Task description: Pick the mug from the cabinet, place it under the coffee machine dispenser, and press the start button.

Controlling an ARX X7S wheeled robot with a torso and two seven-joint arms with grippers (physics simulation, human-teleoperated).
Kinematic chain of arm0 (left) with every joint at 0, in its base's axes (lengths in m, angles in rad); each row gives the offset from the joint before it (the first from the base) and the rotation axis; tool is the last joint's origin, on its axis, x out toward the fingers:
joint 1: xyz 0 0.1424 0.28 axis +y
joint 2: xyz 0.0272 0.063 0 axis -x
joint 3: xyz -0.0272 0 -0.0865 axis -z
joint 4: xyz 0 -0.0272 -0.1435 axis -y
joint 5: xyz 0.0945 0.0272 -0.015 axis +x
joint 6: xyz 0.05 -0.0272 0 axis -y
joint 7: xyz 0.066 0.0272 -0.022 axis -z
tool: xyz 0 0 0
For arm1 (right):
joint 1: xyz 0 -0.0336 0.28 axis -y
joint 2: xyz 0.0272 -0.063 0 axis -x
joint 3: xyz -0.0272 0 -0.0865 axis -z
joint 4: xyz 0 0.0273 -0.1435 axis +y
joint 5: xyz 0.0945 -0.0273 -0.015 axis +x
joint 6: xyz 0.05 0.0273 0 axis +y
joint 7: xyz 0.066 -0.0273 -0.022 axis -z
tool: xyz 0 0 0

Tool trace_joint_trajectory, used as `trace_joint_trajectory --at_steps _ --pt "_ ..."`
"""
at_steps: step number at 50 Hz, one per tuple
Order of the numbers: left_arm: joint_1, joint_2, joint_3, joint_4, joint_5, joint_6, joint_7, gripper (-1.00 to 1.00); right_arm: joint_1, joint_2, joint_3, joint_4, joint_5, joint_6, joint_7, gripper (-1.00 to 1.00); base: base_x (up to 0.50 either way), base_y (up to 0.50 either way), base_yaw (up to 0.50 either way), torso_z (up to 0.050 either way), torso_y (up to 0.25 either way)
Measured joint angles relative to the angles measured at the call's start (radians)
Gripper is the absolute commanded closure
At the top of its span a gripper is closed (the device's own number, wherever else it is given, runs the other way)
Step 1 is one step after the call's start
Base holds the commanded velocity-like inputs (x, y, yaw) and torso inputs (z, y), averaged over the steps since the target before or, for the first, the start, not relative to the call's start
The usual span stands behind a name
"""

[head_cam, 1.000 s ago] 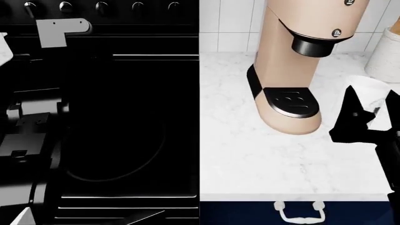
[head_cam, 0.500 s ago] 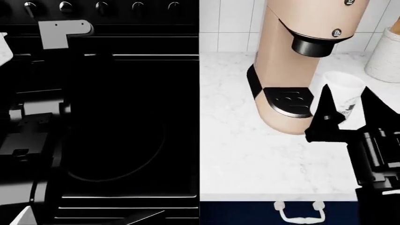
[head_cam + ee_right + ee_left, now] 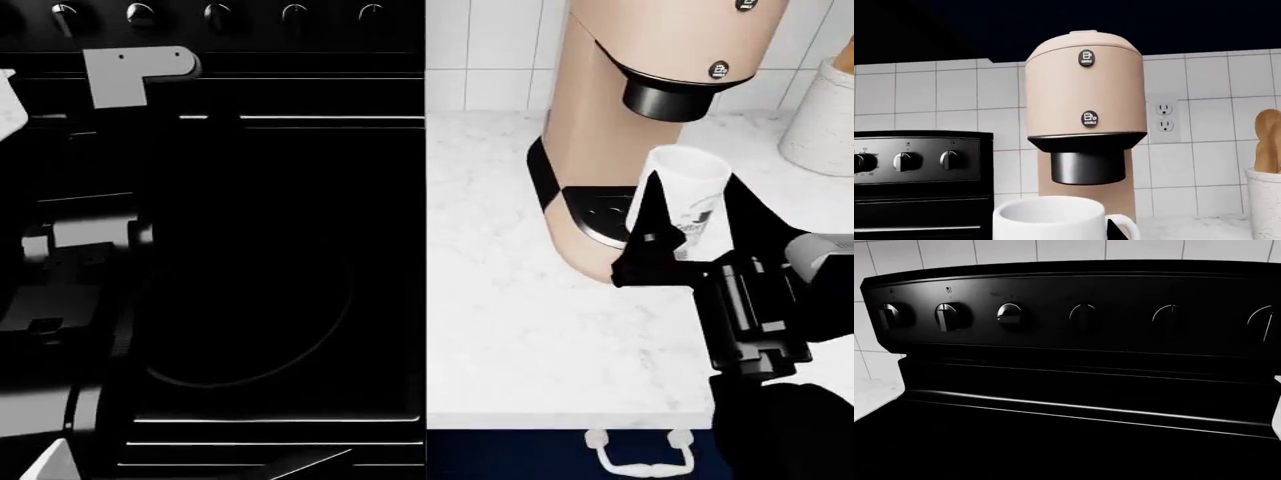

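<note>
The right pincer (image 3: 687, 235) grips the upright mug (image 3: 687, 195), whose target, the dispenser (image 3: 671, 100), lies above and just left; the left pincer is over the stove.

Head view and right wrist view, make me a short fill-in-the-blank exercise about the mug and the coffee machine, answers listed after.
1. The mug is held by the robot's ____ claw.
2. The coffee machine has a body coloured ____.
3. The dispenser is a short round spout coloured ____.
4. Left of the coffee machine stands a black ____ with knobs.

Missing words: right; beige; black; stove
</note>
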Motion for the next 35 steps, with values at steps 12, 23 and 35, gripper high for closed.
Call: trace_joint_trajectory --at_steps 12,23,35 --pt "-0.001 0.000 -0.007 0.002 0.006 -0.002 0.001 -1.00 0.042 -0.011 -0.032 0.053 -0.021 -0.006 0.006 1.00 0.00 0.00 0.00 0.000 0.000" --pt "-0.001 0.001 -0.012 0.000 0.010 -0.001 0.002 -1.00 0.081 -0.020 -0.048 0.113 -0.039 -0.017 0.016 1.00 0.00 0.00 0.00 0.000 0.000" --pt "-0.001 0.002 -0.021 -0.002 0.017 0.000 0.003 -1.00 0.123 -0.030 -0.068 0.183 -0.066 -0.043 0.025 1.00 0.00 0.00 0.00 0.000 0.001"
